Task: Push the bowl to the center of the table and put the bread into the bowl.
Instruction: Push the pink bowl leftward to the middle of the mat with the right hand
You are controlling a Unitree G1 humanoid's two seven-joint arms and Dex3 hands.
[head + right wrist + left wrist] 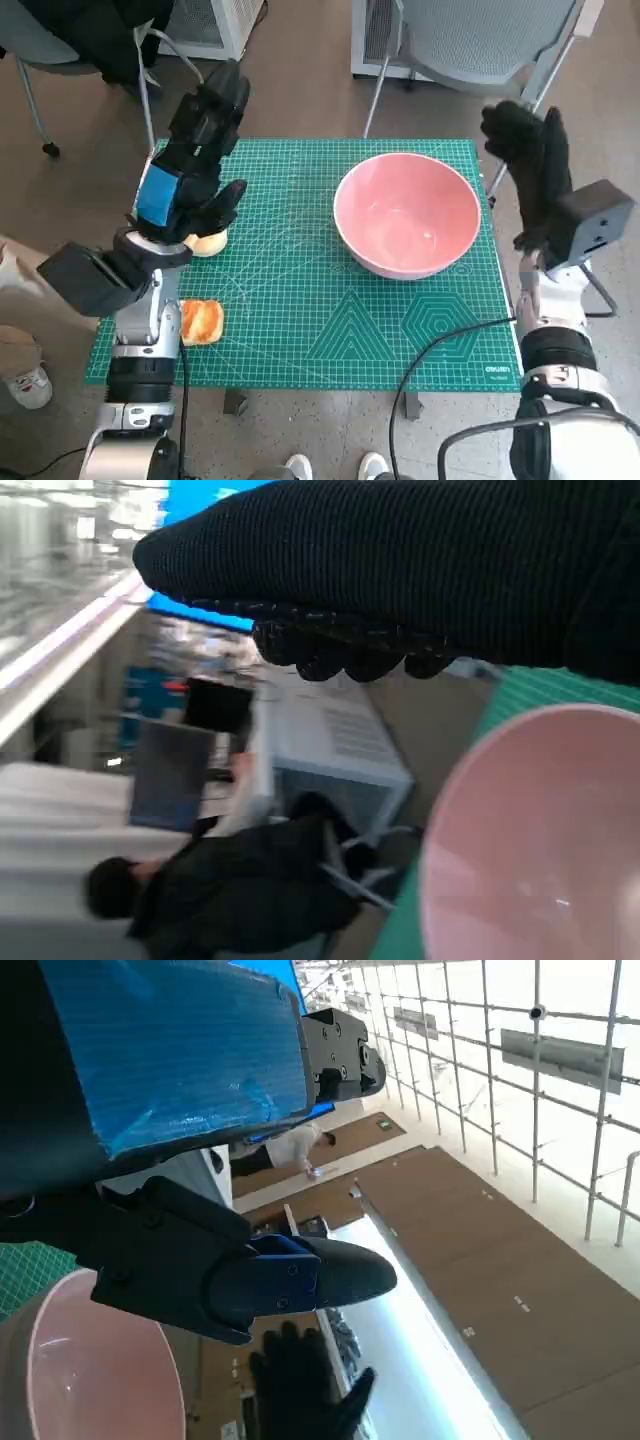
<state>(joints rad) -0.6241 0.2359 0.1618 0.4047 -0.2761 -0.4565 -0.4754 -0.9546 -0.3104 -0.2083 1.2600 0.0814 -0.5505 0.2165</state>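
A pink bowl [407, 213] stands empty on the right half of the green cutting mat [300, 320]. My right hand [530, 165] is raised just beyond the bowl's right side, past the mat's edge, fingers apart and holding nothing. My left hand [195, 160] hangs over the mat's left part, fingers stretched out, empty. A pale bread roll [208, 243] lies partly hidden under it. A toasted piece of bread [201, 321] lies beside my left forearm near the front left. The left wrist view shows the bowl [90, 1360] and the right glove [300, 1390]. The bowl's rim [540, 830] fills a corner of the right wrist view.
Chairs [480, 40] and a white cabinet [215, 25] stand behind the table. A black cable [440, 345] crosses the mat's front right corner. Shoes [30, 385] show on the floor at left and below the front edge. A seated person [230, 900] appears in the right wrist view.
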